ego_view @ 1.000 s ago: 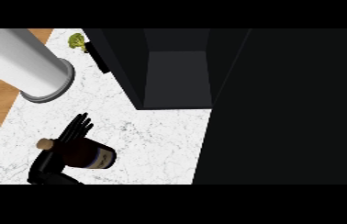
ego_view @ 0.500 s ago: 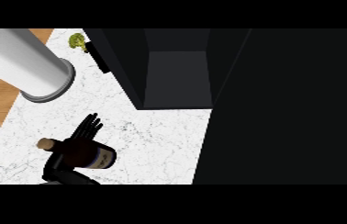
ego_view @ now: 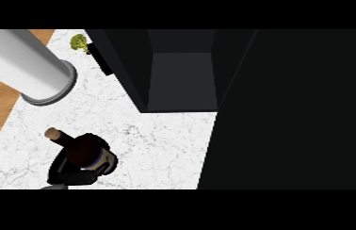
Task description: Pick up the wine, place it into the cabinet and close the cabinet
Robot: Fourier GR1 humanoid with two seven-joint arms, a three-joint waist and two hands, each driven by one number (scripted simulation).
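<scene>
Black panels of the open cabinet [ego_view: 181, 69] fill most of the head view: its dark grey inner floor shows between two tall side walls, and a broad black surface, probably its swung-open door, covers the whole right side. White marbled stone counter [ego_view: 160, 139] spreads below and to the left of it. Near the upper left stands a large pale grey metal cylinder [ego_view: 35, 69] on a round base, and beyond it, by the cabinet's corner, lies a small green floret of broccoli [ego_view: 79, 43].

At the lower left stands the dark glass wine bottle [ego_view: 83, 151] with its tan cork top pointing up and to the left, well apart from the cabinet mouth. It is likely heavy for its size, rigid, smooth enough to slip, and breakable if knocked over or set down hard. The wide body just below the shoulder looks like the safest place to take hold, since the narrow neck gives little surface and leaves the weight hanging low.

The robot's left hand [ego_view: 69, 170], black, sits against the bottle's lower body, with fingers wrapping its sides; it appears closed around the bottle. The right hand does not show anywhere.
</scene>
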